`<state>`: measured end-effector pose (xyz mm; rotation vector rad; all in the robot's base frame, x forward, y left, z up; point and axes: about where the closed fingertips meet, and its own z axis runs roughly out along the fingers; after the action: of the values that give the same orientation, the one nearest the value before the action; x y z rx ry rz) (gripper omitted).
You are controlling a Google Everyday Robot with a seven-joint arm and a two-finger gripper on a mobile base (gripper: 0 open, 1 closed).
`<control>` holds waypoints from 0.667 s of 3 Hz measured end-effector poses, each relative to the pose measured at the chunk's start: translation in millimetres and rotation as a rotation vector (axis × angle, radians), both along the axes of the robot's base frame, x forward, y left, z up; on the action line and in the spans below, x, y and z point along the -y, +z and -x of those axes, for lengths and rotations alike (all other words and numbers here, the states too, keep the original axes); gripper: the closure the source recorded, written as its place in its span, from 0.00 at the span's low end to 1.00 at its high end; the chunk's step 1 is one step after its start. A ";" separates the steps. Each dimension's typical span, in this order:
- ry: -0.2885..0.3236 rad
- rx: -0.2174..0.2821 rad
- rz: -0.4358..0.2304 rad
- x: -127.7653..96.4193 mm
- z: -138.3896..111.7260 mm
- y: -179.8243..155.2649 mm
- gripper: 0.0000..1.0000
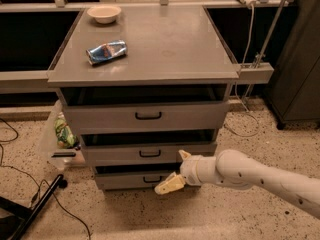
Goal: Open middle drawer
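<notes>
The grey cabinet has three stacked drawers. The middle drawer [115,154] is a low grey front with a small black handle [150,153] at its centre. It stands slightly out, with a dark gap above it. My gripper [176,171] is at the end of the white arm that comes in from the right. It sits just right of and below the middle handle, in front of the lowest drawer [120,180]. Its cream fingers [169,185] are spread apart and hold nothing. The gripper does not touch the middle handle.
The taller top drawer [100,118] with a wider black handle is above. On the cabinet top [165,44] lie a crushed blue can [106,51] and a cream bowl [104,13]. A clear bin with a green bag [64,133] stands at the cabinet's left. Black cables and a black stand leg [35,206] lie on the floor at the left.
</notes>
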<state>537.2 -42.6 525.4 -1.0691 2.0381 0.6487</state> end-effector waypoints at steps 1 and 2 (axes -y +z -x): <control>0.051 0.058 -0.026 -11.8 -11.6 -4.8 0.00; 0.083 0.122 -0.024 -21.0 -23.6 -4.8 0.00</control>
<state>560.7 -21.6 520.6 -1.1556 1.8858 0.6330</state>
